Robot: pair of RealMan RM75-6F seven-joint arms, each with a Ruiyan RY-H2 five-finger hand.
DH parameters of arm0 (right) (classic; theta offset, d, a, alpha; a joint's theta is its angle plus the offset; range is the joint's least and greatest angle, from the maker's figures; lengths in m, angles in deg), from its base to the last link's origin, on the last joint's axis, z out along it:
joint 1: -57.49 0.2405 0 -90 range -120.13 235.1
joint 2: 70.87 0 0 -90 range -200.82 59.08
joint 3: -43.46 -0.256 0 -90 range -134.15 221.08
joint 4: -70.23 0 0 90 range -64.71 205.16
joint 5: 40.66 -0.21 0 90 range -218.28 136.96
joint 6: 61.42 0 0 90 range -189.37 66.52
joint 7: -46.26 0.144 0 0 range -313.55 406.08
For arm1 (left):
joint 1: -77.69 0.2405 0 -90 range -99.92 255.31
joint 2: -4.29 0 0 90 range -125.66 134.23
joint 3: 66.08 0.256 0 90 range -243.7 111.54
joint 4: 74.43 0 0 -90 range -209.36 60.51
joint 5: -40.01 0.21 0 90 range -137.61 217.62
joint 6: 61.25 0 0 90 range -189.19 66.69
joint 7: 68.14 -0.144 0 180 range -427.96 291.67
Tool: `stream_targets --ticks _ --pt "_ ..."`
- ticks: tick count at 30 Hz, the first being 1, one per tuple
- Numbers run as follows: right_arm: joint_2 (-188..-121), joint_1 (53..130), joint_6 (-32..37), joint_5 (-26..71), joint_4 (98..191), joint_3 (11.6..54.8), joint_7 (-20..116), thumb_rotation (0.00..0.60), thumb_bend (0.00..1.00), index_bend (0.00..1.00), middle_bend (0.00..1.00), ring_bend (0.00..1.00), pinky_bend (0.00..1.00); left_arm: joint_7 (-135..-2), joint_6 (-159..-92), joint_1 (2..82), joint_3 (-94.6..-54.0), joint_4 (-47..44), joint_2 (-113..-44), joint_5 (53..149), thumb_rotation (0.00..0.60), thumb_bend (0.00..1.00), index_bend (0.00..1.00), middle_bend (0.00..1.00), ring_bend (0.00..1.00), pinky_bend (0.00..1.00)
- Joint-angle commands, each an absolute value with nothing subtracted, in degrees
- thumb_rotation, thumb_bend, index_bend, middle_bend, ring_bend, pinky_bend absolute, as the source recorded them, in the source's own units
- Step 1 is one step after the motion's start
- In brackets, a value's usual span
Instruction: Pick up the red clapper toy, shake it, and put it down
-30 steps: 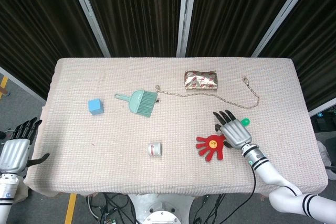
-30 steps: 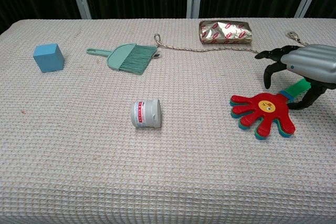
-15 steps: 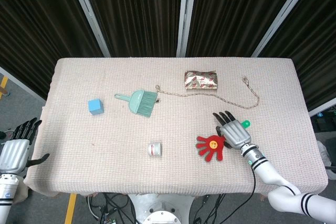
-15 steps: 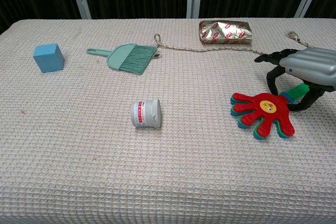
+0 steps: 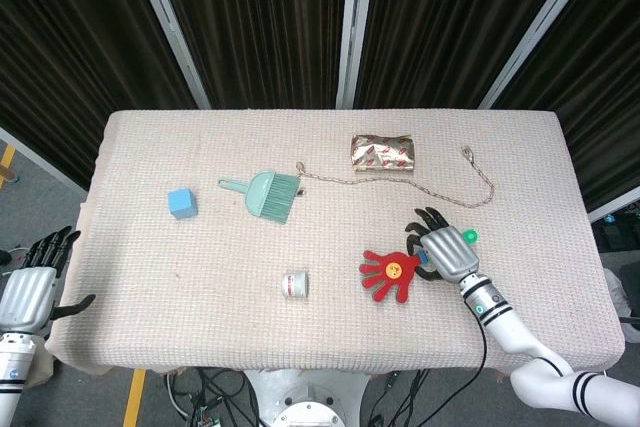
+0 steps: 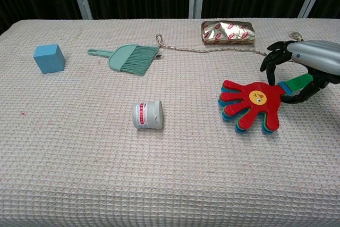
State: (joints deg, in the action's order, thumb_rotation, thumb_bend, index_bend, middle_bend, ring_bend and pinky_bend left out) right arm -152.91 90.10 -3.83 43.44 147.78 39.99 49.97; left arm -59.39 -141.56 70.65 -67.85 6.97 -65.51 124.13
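Dark curtains with pale uprights behind. Tabletop (image 5: 150, 317) under beige woven cloth. Right hand (image 6: 311, 70) at right edge grips green handle of one red clapper toy (image 6: 249, 105), its red palm tilted up off the cloth. Left hand (image 5: 30, 287) off the left edge, holding nothing, fingers spread. One each: foil packet (image 5: 382, 154), green brush (image 5: 264, 194), cord (image 5: 440, 192), blue cube (image 5: 181, 204), small white jar (image 5: 294, 285).

On the desk (image 5: 150, 277) we see the block (image 5: 181, 203) far left, the brush (image 5: 266, 193) right of it, the jar (image 5: 294, 285) nearer us, the clapper toy (image 5: 389, 273) right of the jar, and the foil packet (image 5: 382, 153) behind.
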Motion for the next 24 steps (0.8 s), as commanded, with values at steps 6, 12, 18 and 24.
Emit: stream_targets --ticks 6,12,18,24 --pt "-154.1 87.4 4.4 46.0 146.0 38.1 77.1 0.600 0.46 1.00 0.44 0.29 0.47 -58.5 -141.8 70.8 -67.7 6.3 -65.9 124.4 0.600 0.16 0.03 0.02 0.00 0.08" --pt "-154.9 86.3 5.3 44.1 146.0 37.0 82.6 0.600 0.48 1.00 0.53 0.56 0.83 -58.0 -141.6 70.8 -67.6 6.0 -66.0 124.5 0.600 0.16 0.03 0.02 0.00 0.08" --pt "-155.3 85.5 6.2 42.7 146.2 36.1 84.3 0.600 0.50 1.00 0.64 0.75 0.97 -57.8 -141.3 70.7 -67.5 5.8 -66.1 124.4 0.600 0.16 0.03 0.02 0.00 0.09" --pt "-155.4 83.9 7.6 39.9 148.5 33.6 91.8 0.600 0.52 1.00 0.67 0.80 1.00 -57.6 -141.1 70.7 -67.5 5.8 -66.0 124.3 0.600 0.16 0.03 0.02 0.00 0.10"
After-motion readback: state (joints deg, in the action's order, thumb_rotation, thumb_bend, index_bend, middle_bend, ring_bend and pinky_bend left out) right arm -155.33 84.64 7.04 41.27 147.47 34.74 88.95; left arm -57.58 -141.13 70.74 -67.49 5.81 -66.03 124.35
